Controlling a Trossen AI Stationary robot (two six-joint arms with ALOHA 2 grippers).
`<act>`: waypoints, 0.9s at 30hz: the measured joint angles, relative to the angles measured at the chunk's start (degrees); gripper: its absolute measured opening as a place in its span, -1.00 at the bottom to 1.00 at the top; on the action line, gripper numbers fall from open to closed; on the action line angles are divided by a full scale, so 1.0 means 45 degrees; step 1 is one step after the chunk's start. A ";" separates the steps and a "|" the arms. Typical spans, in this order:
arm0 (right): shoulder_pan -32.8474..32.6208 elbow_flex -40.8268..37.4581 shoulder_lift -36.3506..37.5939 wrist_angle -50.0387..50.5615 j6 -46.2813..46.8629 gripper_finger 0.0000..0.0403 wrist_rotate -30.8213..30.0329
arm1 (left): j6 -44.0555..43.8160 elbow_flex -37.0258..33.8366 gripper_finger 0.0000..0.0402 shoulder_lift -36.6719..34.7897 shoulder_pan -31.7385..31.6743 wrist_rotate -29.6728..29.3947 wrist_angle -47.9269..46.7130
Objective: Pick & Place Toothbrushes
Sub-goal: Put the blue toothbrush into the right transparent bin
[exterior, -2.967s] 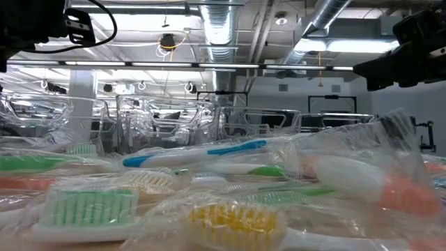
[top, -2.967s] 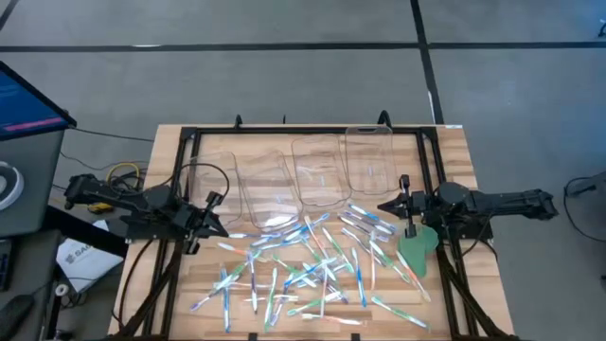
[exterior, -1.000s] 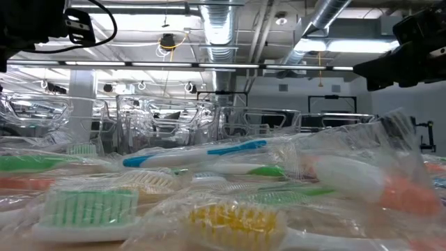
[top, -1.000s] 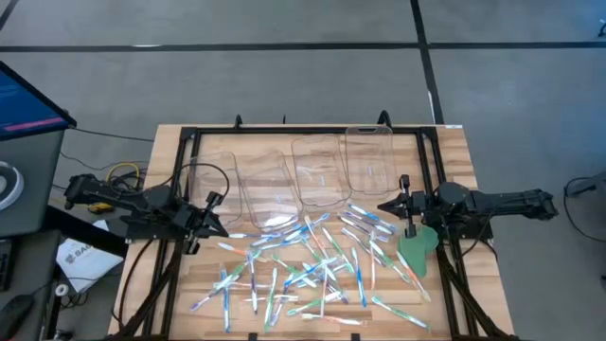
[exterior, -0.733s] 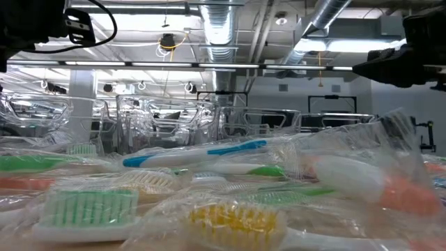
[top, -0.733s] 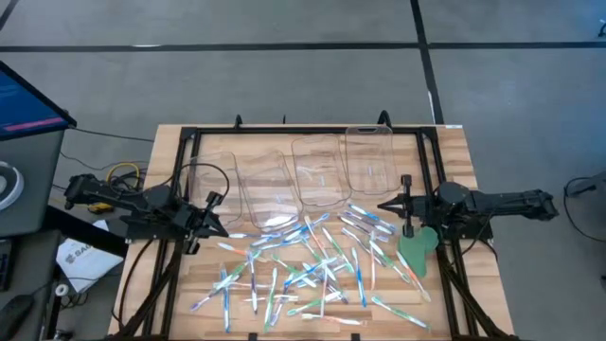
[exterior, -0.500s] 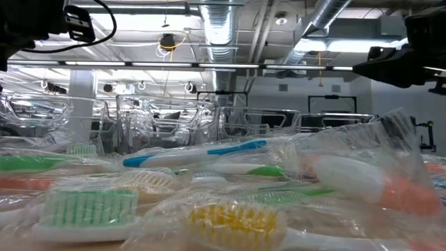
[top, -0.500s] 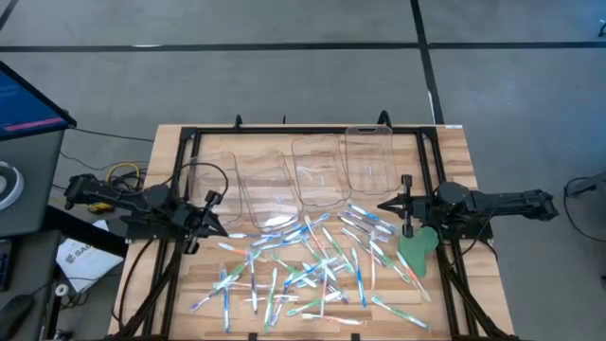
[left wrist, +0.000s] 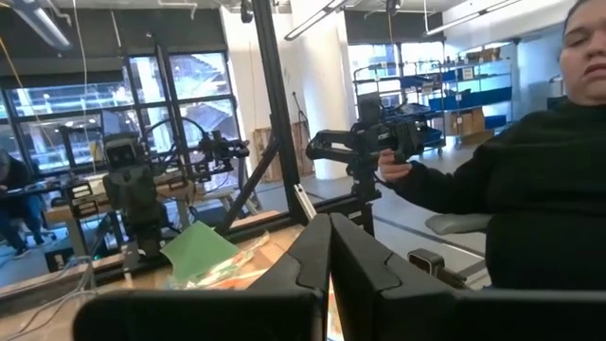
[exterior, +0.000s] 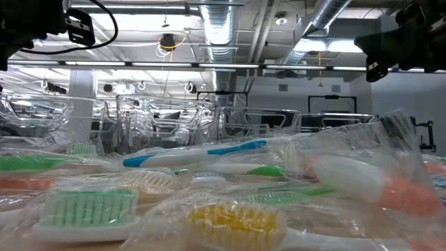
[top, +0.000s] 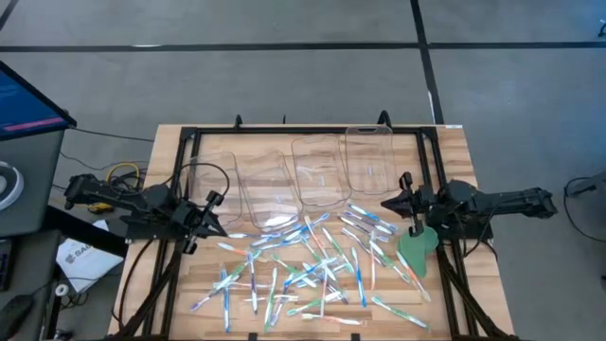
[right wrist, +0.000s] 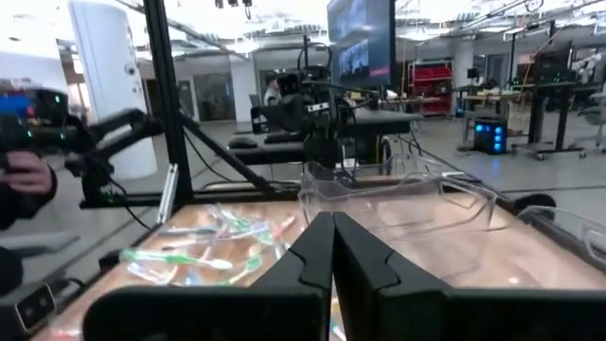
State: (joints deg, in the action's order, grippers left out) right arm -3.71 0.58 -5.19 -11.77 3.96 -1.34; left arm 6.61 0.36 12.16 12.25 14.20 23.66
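- Right gripper (top: 388, 203), dark two-fingered, clenched on nothing, hovers at the table's three o'clock edge.
- Left gripper (top: 220, 227), likewise clenched and empty, waits at nine o'clock.
- Thin white-handled toothbrushes (top: 312, 260) lie scattered between them, toward six o'clock of the clear plastic bins (top: 317, 170).

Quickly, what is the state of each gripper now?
Left gripper: shut, holding nothing.
Right gripper: shut, holding nothing.

This is a big robot lab or workshop. Silver pipes (exterior: 327, 24) and long lights (exterior: 209, 66) run across the ceiling, far above the right gripper (top: 386, 204). Beyond it stand a screen (right wrist: 360, 38) and more work tables (right wrist: 530, 95).
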 joint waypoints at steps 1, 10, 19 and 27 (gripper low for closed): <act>0.0016 0.0005 0.0000 -0.0150 -0.0002 -1.00 0.0000 | -0.0005 0.0000 -0.99 0.0000 0.0000 0.0000 0.0000; -0.0299 0.0027 -0.0005 -0.2021 -0.1547 -0.75 -0.0026 | 0.0083 0.0000 -0.99 0.0000 0.0000 -0.0005 0.0000; -0.1663 0.1301 -0.0385 -0.2672 -0.3424 -0.07 -0.0039 | 0.0711 0.0000 -0.99 0.0000 0.0000 -0.0174 0.0024; -0.3046 0.4676 -0.3937 -0.0355 -0.4011 0.13 -0.2969 | 0.1137 0.0000 -0.99 0.0000 0.0000 -0.0728 0.0137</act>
State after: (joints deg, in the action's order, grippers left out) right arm -17.42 21.62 -22.91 -13.37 -14.09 -14.70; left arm 11.73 0.36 12.16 12.25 10.92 24.28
